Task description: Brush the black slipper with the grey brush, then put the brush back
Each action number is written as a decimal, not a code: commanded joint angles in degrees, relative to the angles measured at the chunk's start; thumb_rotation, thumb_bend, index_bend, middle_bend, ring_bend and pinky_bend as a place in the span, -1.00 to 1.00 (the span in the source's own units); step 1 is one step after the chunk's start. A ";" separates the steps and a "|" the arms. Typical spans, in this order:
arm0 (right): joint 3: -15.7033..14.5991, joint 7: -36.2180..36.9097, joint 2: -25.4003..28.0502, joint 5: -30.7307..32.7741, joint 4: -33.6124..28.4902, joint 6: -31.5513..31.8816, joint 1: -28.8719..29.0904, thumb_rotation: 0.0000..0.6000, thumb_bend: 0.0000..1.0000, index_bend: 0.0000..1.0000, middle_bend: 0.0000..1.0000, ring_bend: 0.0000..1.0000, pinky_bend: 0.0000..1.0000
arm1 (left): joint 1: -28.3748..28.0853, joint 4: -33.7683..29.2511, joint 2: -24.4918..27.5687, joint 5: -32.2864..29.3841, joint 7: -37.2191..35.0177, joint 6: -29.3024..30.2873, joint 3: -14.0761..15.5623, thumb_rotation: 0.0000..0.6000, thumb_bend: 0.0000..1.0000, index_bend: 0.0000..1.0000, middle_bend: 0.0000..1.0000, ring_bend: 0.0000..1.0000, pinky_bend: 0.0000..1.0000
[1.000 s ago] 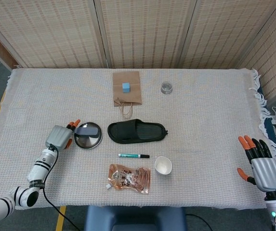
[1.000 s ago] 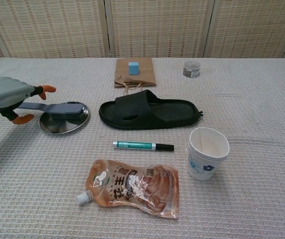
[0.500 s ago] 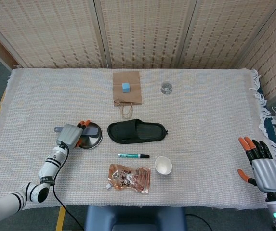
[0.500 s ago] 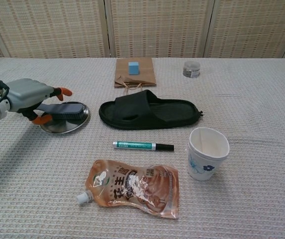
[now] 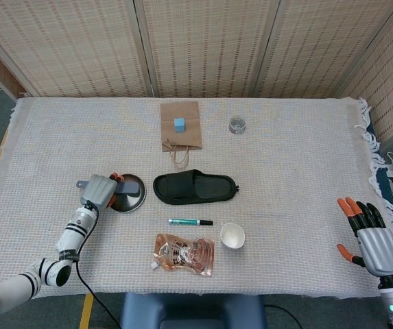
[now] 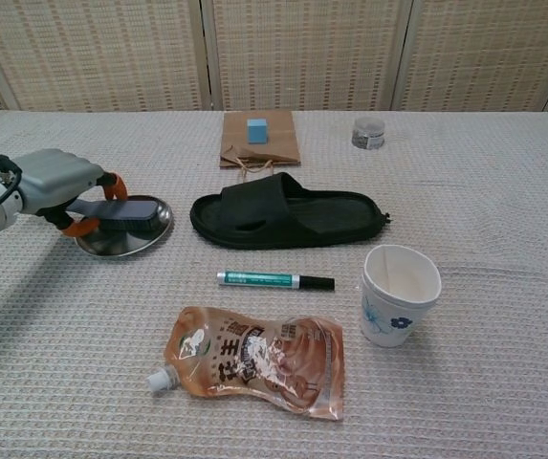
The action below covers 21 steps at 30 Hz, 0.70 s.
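Gripping the brush over the dish

Curled fingers of the left hand (image 6: 55, 186) clasp the grey brush (image 6: 120, 210) handle, its head lying in the metal dish (image 6: 125, 237), just beside the black slipper (image 6: 288, 216). The right hand (image 5: 373, 238) hovers above the table edge, fingers spread, holding nothing.
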 commanded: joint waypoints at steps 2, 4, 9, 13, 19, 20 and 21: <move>-0.07 -0.25 0.05 0.21 -0.12 -0.28 0.01 1.00 -0.69 -1.00 -1.00 -1.00 -1.00 | -0.38 1.00 -0.57 0.31 -0.45 -0.21 0.28 1.00 -0.09 -0.45 -0.43 0.48 1.00; -0.10 -0.36 0.14 0.35 -0.24 -0.45 0.02 1.00 -0.69 -1.00 -1.00 -1.00 -1.00 | -0.49 1.44 -0.84 0.68 -0.76 0.07 0.42 1.00 -0.09 -0.43 -0.41 0.48 1.00; -0.11 -0.52 0.16 0.42 -0.33 -0.49 0.00 1.00 -0.69 -1.00 -1.00 -1.00 -1.00 | -0.45 1.73 -1.17 1.75 -1.63 1.13 0.81 1.00 -0.09 -0.31 -0.31 0.48 1.00; -0.18 -0.54 0.20 0.42 -0.39 -0.59 -0.01 1.00 -0.69 -1.00 -1.00 -1.00 -1.00 | -0.45 1.94 -1.27 2.00 -1.99 1.43 0.92 1.00 -0.09 -0.25 -0.25 0.48 1.00; -0.27 -0.49 0.21 0.33 -0.38 -0.54 -0.06 1.00 -0.69 -1.00 -1.00 -1.00 -1.00 | -0.36 2.58 -1.60 2.99 -2.91 2.45 1.24 1.00 -0.09 -0.17 -0.13 0.48 1.00; -0.30 -0.48 0.17 0.28 -0.33 -0.62 -0.03 1.00 -0.69 -1.00 -1.00 -1.00 -1.00 | -0.28 2.70 -1.62 3.37 -3.19 2.92 1.33 1.00 -0.09 -0.15 -0.09 0.49 1.00; -0.31 -0.44 0.13 0.22 -0.27 -0.64 0.00 1.00 -0.69 -1.00 -1.00 -1.00 -1.00 | -0.18 2.73 -1.62 3.60 -3.47 3.27 1.39 1.00 -0.09 -0.13 -0.06 0.49 1.00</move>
